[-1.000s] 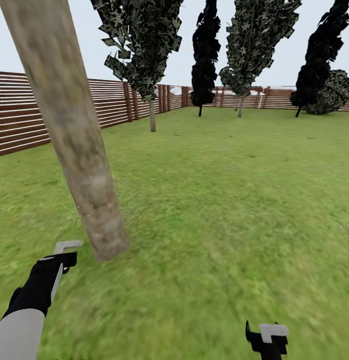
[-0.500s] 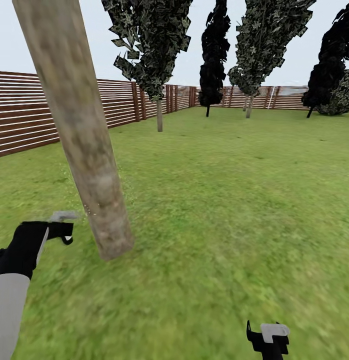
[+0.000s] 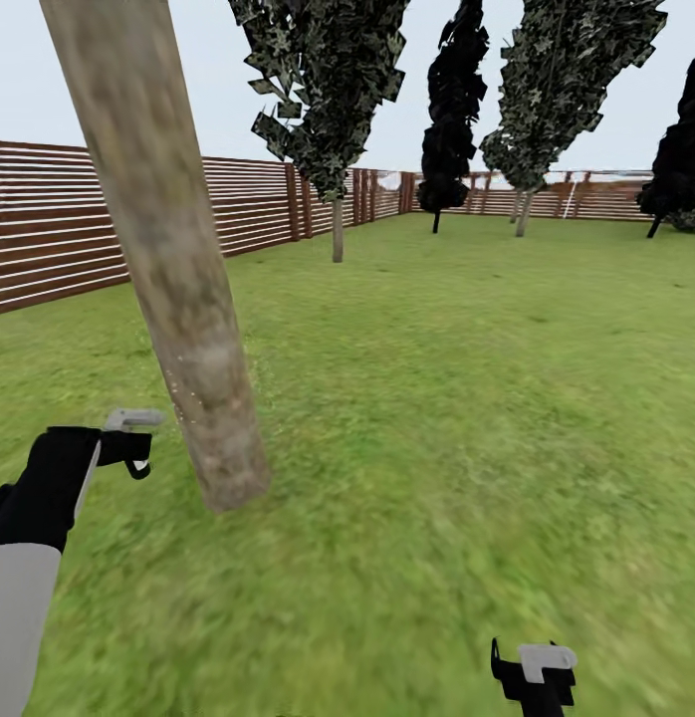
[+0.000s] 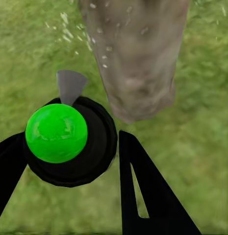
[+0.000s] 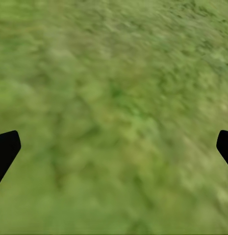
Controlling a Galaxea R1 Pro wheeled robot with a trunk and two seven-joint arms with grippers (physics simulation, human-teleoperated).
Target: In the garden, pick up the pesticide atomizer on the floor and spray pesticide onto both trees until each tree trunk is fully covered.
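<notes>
Pesticide atomizer: black round body with a bright green cap and a grey nozzle, clamped between the two black fingers of the left hand; in the head view its pale grey nozzle projects past the hand toward the nearby trunk, at low height just beside the trunk's base. Pesticide: scattered white specks in the air and on the bark ahead of the nozzle, in the left wrist view; a faint speckling also along the trunk's near edge in the head view. Tree trunk: thick, mottled grey-brown, leaning, rising from the grass at left of centre and running out of the top of the head view; its foot stands close in front of the atomizer. Right hand: low at the bottom edge of the head view, well apart from the trunk, released, its dark fingertips spread wide at the two sides of the right wrist view with grass between them. Lawn: green grass, extending to the boundary. Fence: brown horizontal slats, along the left and far sides. Background trees: one with mottled dark green foliage and a thin grey stem near the fence; a narrow black-leaved tree and another green-leaved tree farther back.
</notes>
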